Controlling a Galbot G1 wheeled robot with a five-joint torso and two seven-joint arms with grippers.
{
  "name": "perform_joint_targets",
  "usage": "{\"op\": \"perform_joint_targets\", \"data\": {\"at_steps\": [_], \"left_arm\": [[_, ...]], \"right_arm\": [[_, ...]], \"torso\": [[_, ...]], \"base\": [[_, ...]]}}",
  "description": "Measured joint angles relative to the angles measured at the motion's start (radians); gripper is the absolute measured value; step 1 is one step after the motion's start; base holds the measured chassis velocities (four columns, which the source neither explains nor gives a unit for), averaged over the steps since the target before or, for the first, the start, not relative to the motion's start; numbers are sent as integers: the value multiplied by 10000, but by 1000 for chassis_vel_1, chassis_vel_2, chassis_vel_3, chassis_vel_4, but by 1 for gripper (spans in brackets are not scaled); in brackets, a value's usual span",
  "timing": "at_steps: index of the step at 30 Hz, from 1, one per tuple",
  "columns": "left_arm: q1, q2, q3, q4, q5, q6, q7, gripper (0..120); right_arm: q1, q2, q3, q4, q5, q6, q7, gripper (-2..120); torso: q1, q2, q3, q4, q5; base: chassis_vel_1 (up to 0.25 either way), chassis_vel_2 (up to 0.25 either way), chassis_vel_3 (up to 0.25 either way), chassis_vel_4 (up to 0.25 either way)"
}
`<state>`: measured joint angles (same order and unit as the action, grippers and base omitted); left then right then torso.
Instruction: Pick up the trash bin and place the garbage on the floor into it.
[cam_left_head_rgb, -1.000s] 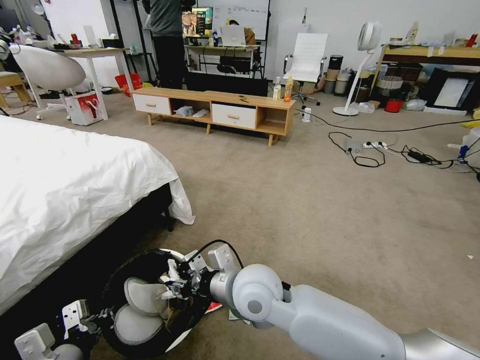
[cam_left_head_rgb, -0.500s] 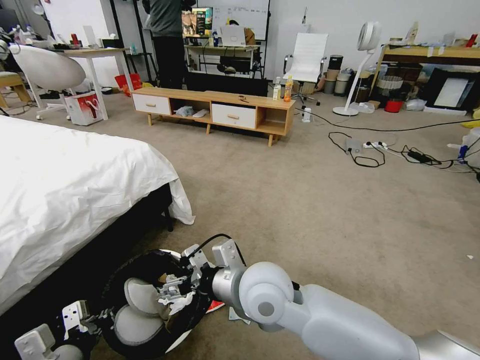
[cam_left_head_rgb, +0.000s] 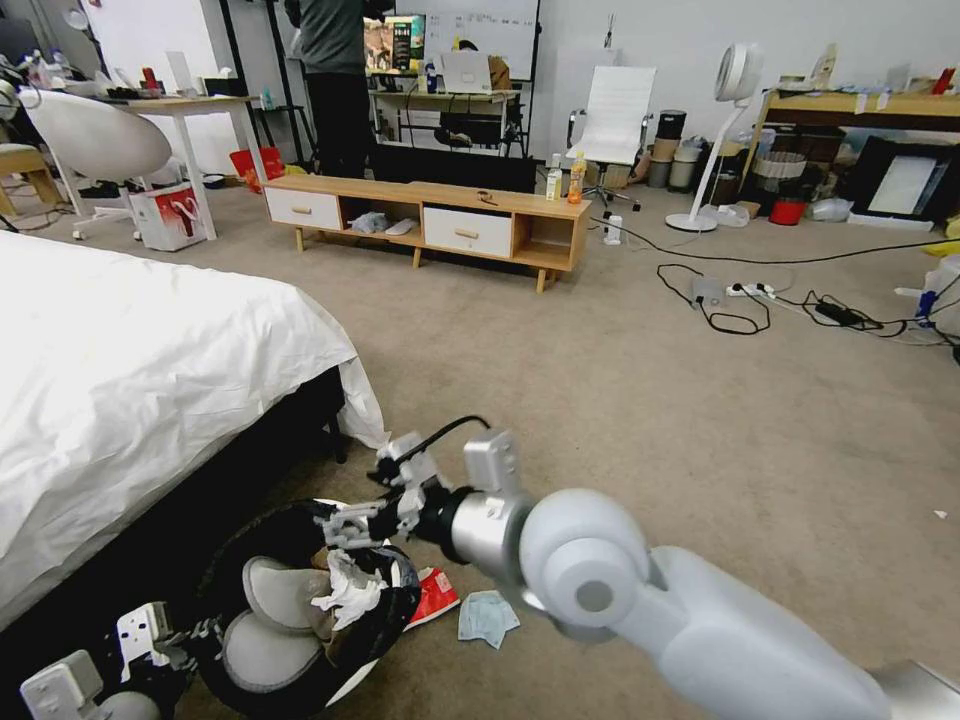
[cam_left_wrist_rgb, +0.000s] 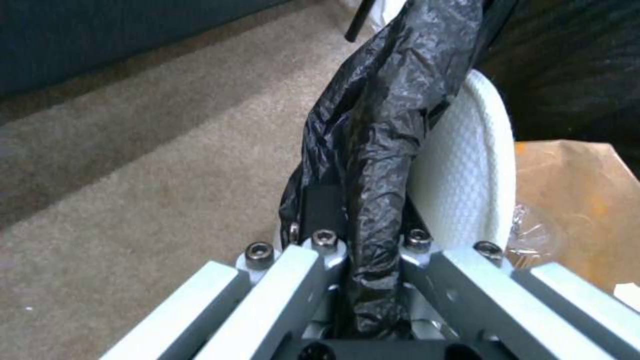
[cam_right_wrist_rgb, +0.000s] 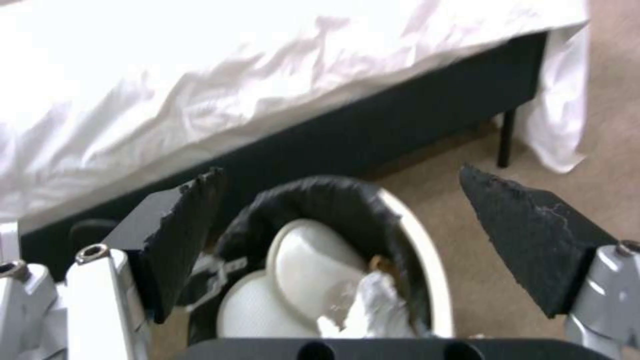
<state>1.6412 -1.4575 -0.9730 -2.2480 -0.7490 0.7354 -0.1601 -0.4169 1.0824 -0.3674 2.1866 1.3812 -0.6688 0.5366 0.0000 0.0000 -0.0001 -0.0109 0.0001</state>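
Note:
The trash bin (cam_left_head_rgb: 262, 560), round and white with a black bag liner, hangs tilted at the bottom left beside the bed. My left gripper (cam_left_head_rgb: 205, 632) is shut on its bagged rim (cam_left_wrist_rgb: 373, 150). A white tissue wad (cam_left_head_rgb: 350, 596) lies on the bin's white flaps, and a brown paper bag (cam_left_wrist_rgb: 580, 195) is inside. My right gripper (cam_left_head_rgb: 345, 524) hovers open just above the bin's rim, its pads (cam_right_wrist_rgb: 180, 235) wide apart over the bin (cam_right_wrist_rgb: 333, 200) and tissue (cam_right_wrist_rgb: 373, 305). On the floor (cam_left_head_rgb: 650, 430) beside the bin lie a red-white snack wrapper (cam_left_head_rgb: 432, 597) and a light blue face mask (cam_left_head_rgb: 487, 617).
The white-sheeted bed (cam_left_head_rgb: 130, 370) fills the left side. A low wooden cabinet (cam_left_head_rgb: 430, 215) with an orange drink bottle (cam_left_head_rgb: 576, 178) stands across the room. Cables and a power strip (cam_left_head_rgb: 750, 292) lie at the far right. Open carpet stretches to the right.
My right gripper has let go of the tissue wad and risen out of the bin. The tissue now rests on the flaps, and the wrapper and mask have come into sight.

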Motion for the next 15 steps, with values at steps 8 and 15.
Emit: {"op": "perform_joint_targets", "data": {"at_steps": [8, 15], "left_arm": [[140, 72, -282, -134, -56, 0, -45, 2], [187, 157, -552, -196, -168, 0, -56, 2]], "right_arm": [[-282, -644, 1145, 331, -19, 99, -159, 92], [-782, -1272, 1938, 654, -360, 435, -279, 92]], "torso": [[0, 0, 1, 1, 0], [0, 0, 1, -1, 0]], "base": [[0, 0, 0, 0], [0, 0, 0, 0]]}}
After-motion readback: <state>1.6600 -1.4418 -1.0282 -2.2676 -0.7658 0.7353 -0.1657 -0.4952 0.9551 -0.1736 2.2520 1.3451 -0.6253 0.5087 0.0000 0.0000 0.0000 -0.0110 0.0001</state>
